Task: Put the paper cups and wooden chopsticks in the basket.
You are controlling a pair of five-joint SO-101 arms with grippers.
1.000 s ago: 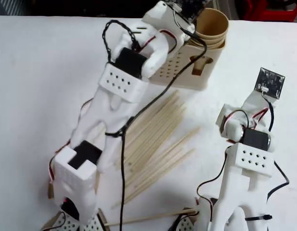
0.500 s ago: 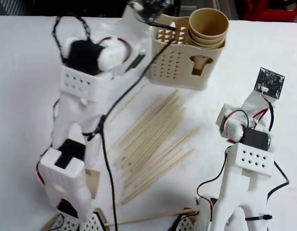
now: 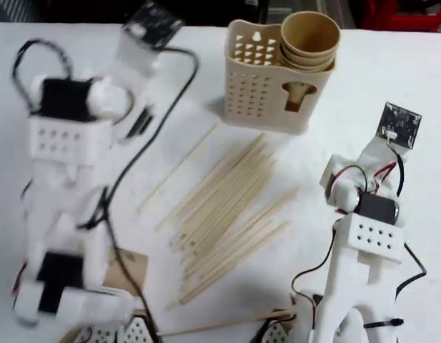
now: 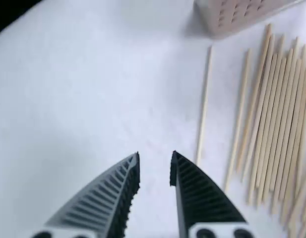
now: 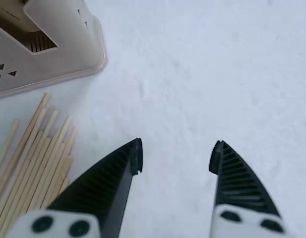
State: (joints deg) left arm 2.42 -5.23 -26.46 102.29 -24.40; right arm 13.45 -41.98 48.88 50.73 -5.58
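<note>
High view: A cream perforated plastic basket (image 3: 266, 82) is standing toward the far edge of the white surface (image 3: 392, 71). A stack of tan paper cups (image 3: 309, 36) is sitting inside its right end. Pale wooden chopsticks (image 3: 227, 207) are lying in a loose fan on the surface just in front of the basket.
Left wrist view: The black-fingered left gripper (image 4: 154, 161) is hanging over bare surface, its jaws parted by a narrow gap and gripping nothing. A single stray chopstick (image 4: 204, 99) is lying just beside it, with the main bundle beyond and the basket's corner farther off.
Right wrist view: The right gripper (image 5: 176, 148) is hovering wide open and empty, the chopstick ends lying near it and the basket beyond them.
Surface and room: A brown cardboard scrap (image 3: 127, 268) is lying by the left arm's base. A red object (image 3: 399, 14) is showing in the dark room behind.
</note>
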